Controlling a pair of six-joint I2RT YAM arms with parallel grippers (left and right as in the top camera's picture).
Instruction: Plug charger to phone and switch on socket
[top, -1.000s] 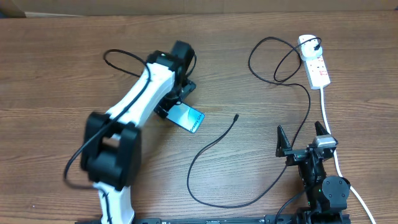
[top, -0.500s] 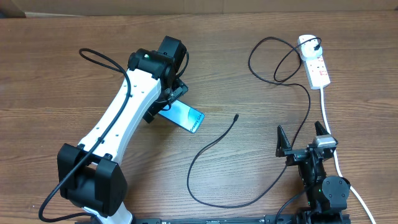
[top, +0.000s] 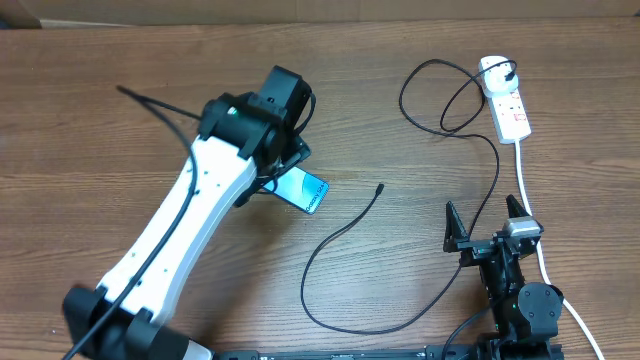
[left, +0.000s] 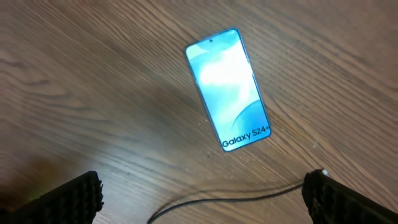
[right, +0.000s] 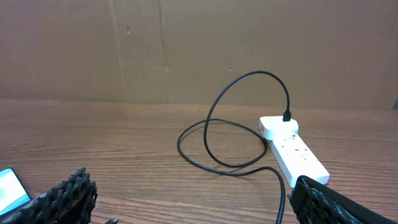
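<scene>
Wooden table (top: 60, 150) holds the phone (left: 229, 89) below the wide-open, empty left fingers (left: 59, 199); right fingers (right: 59, 196) stand open too, well apart from the socket (top: 506, 100).

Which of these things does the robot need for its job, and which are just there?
For the job: phone, charger cable, socket.
Just there: wooden table, cardboard wall.

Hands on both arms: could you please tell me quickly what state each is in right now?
Left hand: open, holding nothing, over the slim blue-screened rectangular phone.
Right hand: open, holding nothing.
</scene>
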